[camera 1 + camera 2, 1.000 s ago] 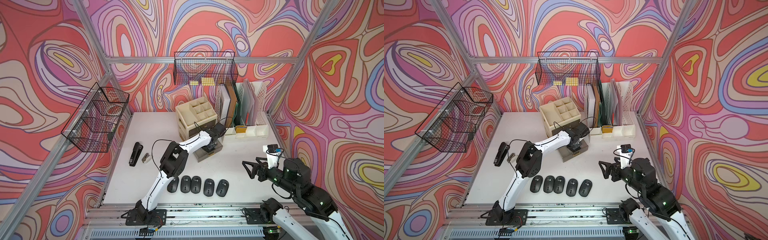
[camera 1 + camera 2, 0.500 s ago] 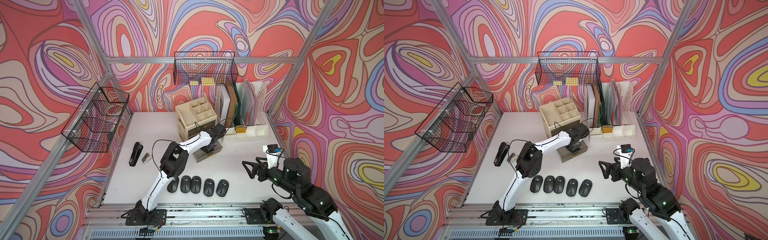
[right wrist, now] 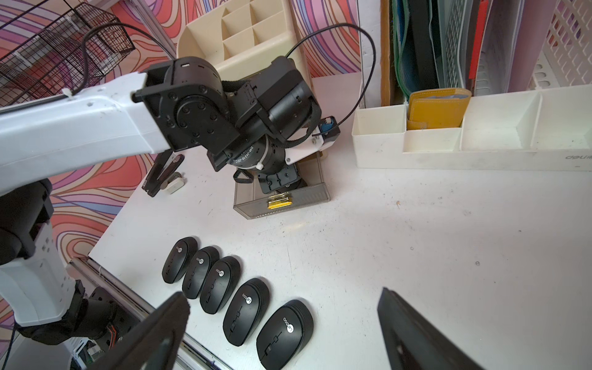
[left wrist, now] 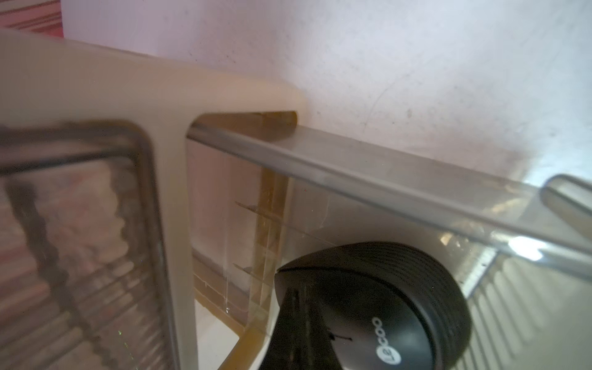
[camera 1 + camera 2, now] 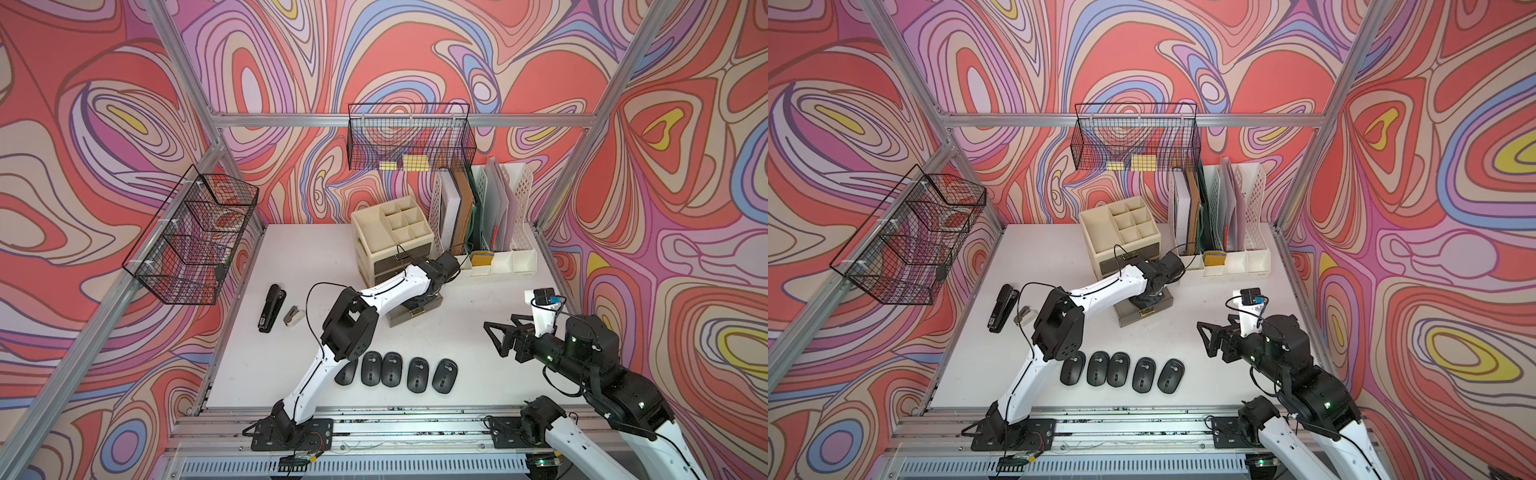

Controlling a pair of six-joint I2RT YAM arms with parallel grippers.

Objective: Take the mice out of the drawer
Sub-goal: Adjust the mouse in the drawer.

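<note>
Tabletop drawer, mouse at left gripper

Five mice lined up outside; sixth mouse inside the open drawer.

Matt black mice, translucent plastic drawer

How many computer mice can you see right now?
6. Five mice lie in a row near the table front edge; the sixth mouse is inside the open drawer. Closed drawers may hide more.
</note>
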